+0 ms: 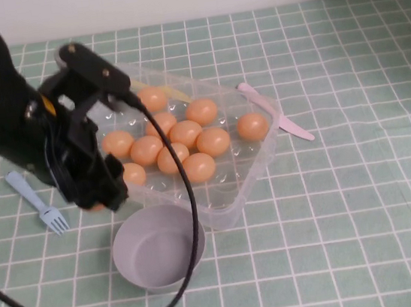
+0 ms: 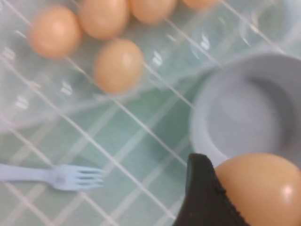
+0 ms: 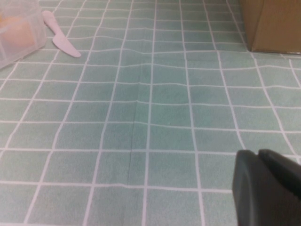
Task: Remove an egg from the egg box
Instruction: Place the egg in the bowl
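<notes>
The left claw (image 1: pixel 100 201) hangs just off the near-left corner of the egg box (image 1: pixel 256 163), low over the bench (image 1: pixel 335 220), and it is clenched on the egg (image 2: pixel 263 188). In the left wrist view the egg sits pressed against one dark finger (image 2: pixel 200 197); the other finger is out of shot. From above only a sliver of orange peeks out under the claw, so the arm hides most of the grasp.

Just beside the claw, toward the robot, stands a round grey bowl (image 1: pixel 159 247), nothing inside it. On the claw's other side, a little farther out, a pale blue fork (image 1: pixel 39 202) lies flat on the green checked cloth. Beyond the claw the clear egg box holds the remaining eggs, roughly ten, clustered in its cups, with several cups bare near the right end. Past the box, well away from the claw, a pink knife (image 1: pixel 276 112) lies against its far-right edge.

The right claw (image 3: pixel 268 188) is parked well apart from all this, low over bare cloth, fingers pressed together and holding nothing; a brown cardboard box (image 3: pixel 273 23) stands beyond it.

As I judge it, the main work is done: the egg is lifted clear of the box and held outside its wall. What seems left is setting it down, most likely into the grey bowl close by, then letting go
</notes>
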Tool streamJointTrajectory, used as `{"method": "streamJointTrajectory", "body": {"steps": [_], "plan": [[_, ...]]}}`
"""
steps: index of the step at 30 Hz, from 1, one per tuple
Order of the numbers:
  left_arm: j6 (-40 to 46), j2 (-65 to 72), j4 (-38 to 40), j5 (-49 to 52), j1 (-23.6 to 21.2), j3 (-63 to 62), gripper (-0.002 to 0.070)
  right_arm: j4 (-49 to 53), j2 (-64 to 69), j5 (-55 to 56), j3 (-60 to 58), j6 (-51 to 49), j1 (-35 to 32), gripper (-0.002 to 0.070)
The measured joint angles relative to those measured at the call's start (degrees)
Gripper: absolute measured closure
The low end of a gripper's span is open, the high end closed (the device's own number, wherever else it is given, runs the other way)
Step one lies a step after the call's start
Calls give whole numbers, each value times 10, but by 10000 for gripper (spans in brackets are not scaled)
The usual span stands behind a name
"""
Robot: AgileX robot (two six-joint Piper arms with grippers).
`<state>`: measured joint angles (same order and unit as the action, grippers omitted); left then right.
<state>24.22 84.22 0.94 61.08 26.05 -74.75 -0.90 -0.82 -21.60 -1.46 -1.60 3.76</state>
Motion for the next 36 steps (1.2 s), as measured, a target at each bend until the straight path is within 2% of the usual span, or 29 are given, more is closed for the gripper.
{"method": "streamJointTrajectory", "body": {"steps": [5, 14, 36], "plan": [[-1, -5, 43, -21, 0, 70, 323, 0, 0, 0, 0, 0, 0, 694], [10, -1, 103, -156, 5, 155, 323, 0, 0, 0, 0, 0, 0, 694], [39, 97, 121, -216, 5, 162, 323, 0, 0, 0, 0, 0, 0, 694]]}}
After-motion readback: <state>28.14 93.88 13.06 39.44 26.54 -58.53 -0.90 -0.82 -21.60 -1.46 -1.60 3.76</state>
